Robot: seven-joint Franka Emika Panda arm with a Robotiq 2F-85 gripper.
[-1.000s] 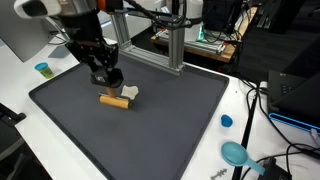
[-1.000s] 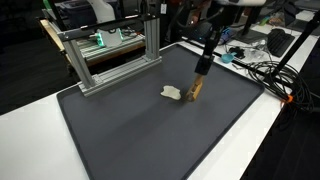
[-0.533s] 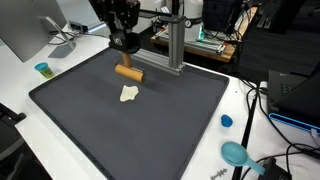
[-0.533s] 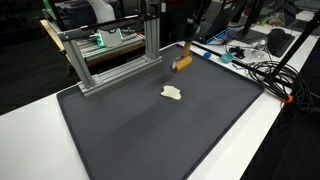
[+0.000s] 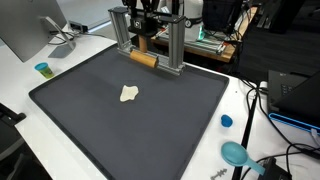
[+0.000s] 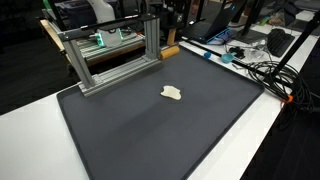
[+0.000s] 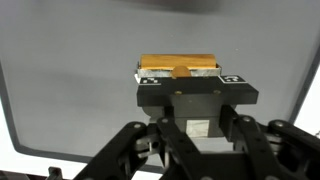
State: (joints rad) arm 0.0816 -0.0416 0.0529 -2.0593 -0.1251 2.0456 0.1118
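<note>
Your claw (image 7: 186,78) is clamped tight on the wooden roller (image 7: 165,62). The metal frame (image 5: 176,48) is just beside it, so you could clip a post and dislodge the roller.

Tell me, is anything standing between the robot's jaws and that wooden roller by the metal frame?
Nothing visible does. In the wrist view the jaws are closed on the wooden roller's handle, close to the metal frame. The pale scrap lies apart from them on the dark mat.

From here I see a wood-like tan roller (image 7: 160,64), a matt dark mat (image 5: 130,125), a brushed-metal frame (image 5: 176,45) and a smooth white bench (image 5: 15,88).
</note>
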